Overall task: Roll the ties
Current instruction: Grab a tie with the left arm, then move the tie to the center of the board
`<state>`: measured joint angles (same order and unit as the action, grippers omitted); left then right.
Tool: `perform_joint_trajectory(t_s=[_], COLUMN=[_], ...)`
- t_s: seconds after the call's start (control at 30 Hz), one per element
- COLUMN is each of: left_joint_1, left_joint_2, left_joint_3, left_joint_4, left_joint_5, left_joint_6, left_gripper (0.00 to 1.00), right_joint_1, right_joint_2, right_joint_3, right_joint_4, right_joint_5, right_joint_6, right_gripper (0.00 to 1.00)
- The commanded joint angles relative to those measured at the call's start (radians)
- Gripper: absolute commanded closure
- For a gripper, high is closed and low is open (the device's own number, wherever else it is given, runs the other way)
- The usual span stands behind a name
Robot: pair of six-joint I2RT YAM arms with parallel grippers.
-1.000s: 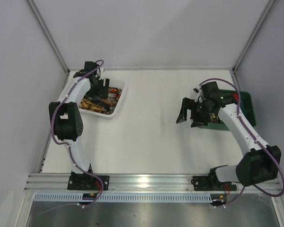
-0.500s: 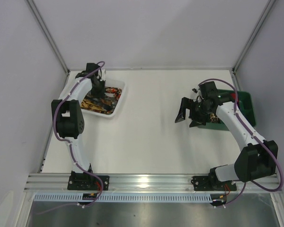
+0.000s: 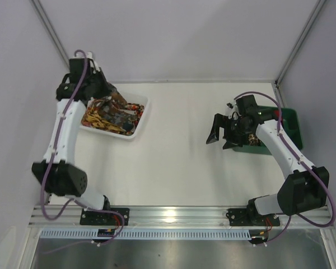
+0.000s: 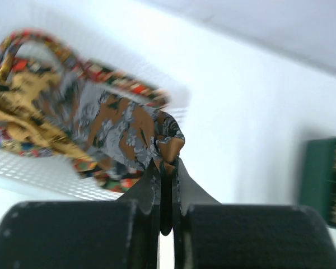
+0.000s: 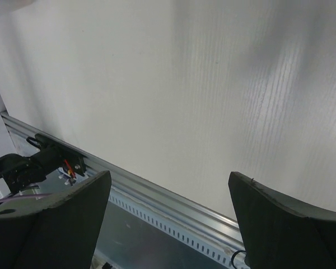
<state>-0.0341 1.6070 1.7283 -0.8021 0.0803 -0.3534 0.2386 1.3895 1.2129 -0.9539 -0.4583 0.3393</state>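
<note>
A heap of patterned ties [image 3: 107, 119] fills the white tray [image 3: 139, 130] at the table's far left. My left gripper [image 3: 113, 94] is raised over the tray's back edge and is shut on the end of a brown-orange tie with grey flowers [image 3: 121, 101]. In the left wrist view this tie [image 4: 123, 126] stretches from the heap up to the pinched jaws of the left gripper [image 4: 167, 162]. My right gripper [image 3: 220, 137] hangs open over the bare table, just left of the green bin. The right wrist view shows nothing between the spread fingers of the right gripper [image 5: 168, 176].
A green bin [image 3: 290, 119] stands at the table's right edge, under the right arm, and it also shows as a blur [image 4: 325, 179] in the left wrist view. White walls enclose the table at the back and both sides. The metal rail [image 5: 173, 202] runs along the near edge.
The left gripper has shut on the brown-orange tie in the tray, then risen up and back to the left, drawing the tie's end out of the heap. The right arm has barely moved.
</note>
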Motion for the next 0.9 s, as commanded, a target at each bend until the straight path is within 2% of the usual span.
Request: perform_joint_trajectory(t_s=[0.0, 0.07, 0.27, 0.4, 0.43, 0.5, 0.53, 0.6, 0.63, 0.7, 0.73, 0.77, 0.87], left_joint_1=[0.002, 0.002, 0.0, 0.0, 0.0, 0.0, 0.0, 0.0, 0.0, 0.0, 0.0, 0.0, 0.0], left_joint_2=[-0.145, -0.185, -0.375, -0.446, -0.453, -0.504, -0.528, -0.634, -0.672, -0.764, -0.794, -0.818, -0.904], left_joint_3=[0.02, 0.068, 0.074, 0.207, 0.259, 0.257, 0.204, 0.119, 0.028, -0.118, -0.162, -0.199, -0.306], left_joint_4=[0.012, -0.029, -0.034, -0.14, -0.15, -0.131, -0.091, -0.014, 0.054, 0.119, 0.153, 0.171, 0.23], left_joint_5=[0.136, 0.215, 0.41, 0.464, 0.479, 0.559, 0.605, 0.634, 0.642, 0.68, 0.69, 0.702, 0.719], left_joint_6=[-0.176, -0.208, -0.378, -0.414, -0.438, -0.492, -0.56, -0.637, -0.706, -0.769, -0.818, -0.841, -0.918], left_gripper=[1.0, 1.0, 0.99, 1.0, 1.0, 1.0, 0.99, 1.0, 1.0, 0.99, 0.99, 0.99, 1.0], right_joint_1=[0.027, 0.041, 0.083, 0.105, 0.105, 0.116, 0.128, 0.184, 0.198, 0.208, 0.208, 0.209, 0.243], right_joint_2=[-0.009, -0.012, -0.046, -0.07, -0.076, -0.104, -0.118, -0.147, -0.159, -0.194, -0.202, -0.199, -0.159], right_joint_3=[0.071, 0.089, 0.083, 0.103, 0.106, 0.105, 0.108, 0.143, 0.146, 0.131, 0.12, 0.119, 0.149], right_joint_4=[0.0, -0.005, 0.043, 0.052, 0.056, 0.122, 0.195, 0.274, 0.399, 0.557, 0.742, 0.824, 1.01], right_joint_5=[-0.031, -0.029, -0.088, -0.112, -0.156, -0.241, -0.337, -0.394, -0.431, -0.479, -0.494, -0.505, -0.536], right_joint_6=[0.001, 0.004, 0.05, 0.055, 0.056, 0.063, 0.07, 0.105, 0.131, 0.271, 0.33, 0.408, 0.452], right_gripper=[0.06, 0.07, 0.07, 0.08, 0.08, 0.09, 0.09, 0.07, 0.06, 0.03, 0.02, 0.0, 0.0])
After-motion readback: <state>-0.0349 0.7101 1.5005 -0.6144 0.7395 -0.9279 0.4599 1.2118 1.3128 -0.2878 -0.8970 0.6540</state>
